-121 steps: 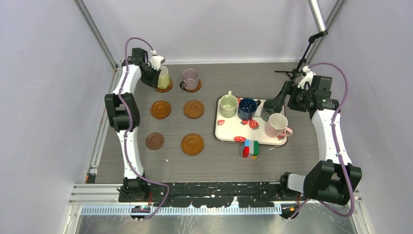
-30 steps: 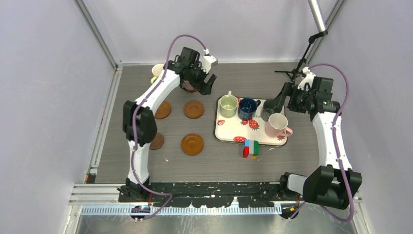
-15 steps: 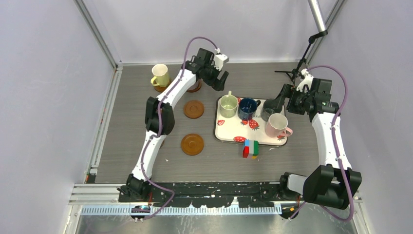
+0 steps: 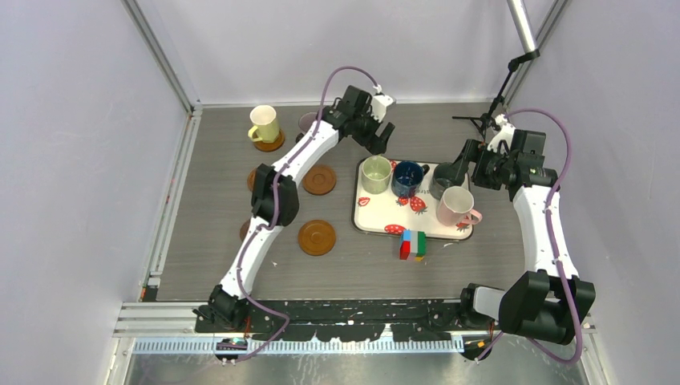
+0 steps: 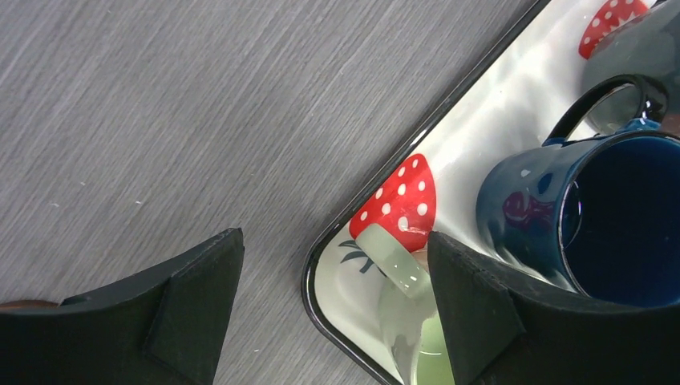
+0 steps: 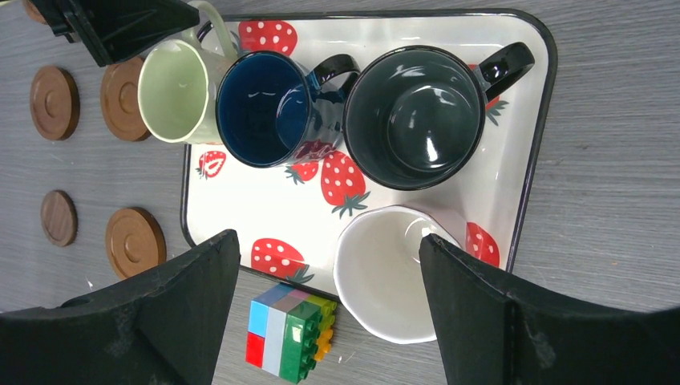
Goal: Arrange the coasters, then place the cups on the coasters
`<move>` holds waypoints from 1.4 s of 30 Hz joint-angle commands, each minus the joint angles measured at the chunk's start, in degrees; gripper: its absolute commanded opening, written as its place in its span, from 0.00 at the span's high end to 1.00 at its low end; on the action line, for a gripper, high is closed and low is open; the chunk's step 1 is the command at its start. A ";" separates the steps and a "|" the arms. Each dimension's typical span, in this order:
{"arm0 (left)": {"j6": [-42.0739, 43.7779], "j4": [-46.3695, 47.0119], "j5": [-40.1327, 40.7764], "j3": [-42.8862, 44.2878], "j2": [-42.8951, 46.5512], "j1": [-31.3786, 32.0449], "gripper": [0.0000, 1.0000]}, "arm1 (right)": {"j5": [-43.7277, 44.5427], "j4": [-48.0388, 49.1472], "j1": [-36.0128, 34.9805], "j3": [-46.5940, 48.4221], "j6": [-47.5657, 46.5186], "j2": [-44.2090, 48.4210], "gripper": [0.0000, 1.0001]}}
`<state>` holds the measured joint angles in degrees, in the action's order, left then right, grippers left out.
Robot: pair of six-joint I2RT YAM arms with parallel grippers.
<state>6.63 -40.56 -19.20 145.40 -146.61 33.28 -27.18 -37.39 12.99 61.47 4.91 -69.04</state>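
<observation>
Pale yellow handled cup [image 4: 264,124] stands on a round brown wooden coaster [image 4: 273,145], upper left. The left gripper [image 4: 377,143], fingers wide and empty, has swung across to the light green cup [image 4: 375,174] on the white strawberry-print tray [image 4: 377,224], seemingly the next pick. Right gripper [image 6: 329,239] hangs open, empty, over that tray.

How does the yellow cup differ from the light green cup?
The yellow cup stands on a coaster; the light green cup sits on the strawberry tray. The yellow cup stands alone; the light green cup has the open left claw by its handle. Both are upright.
</observation>
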 commanded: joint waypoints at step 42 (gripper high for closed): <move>6.32 -10.11 -4.64 -35.28 26.37 3.56 0.45 | -1.03 1.18 0.36 0.06 -0.01 1.88 0.14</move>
<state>10.94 -46.68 -19.35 111.83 -126.10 36.16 -27.20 -37.39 12.99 61.17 4.91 -68.99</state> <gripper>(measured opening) 0.557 0.865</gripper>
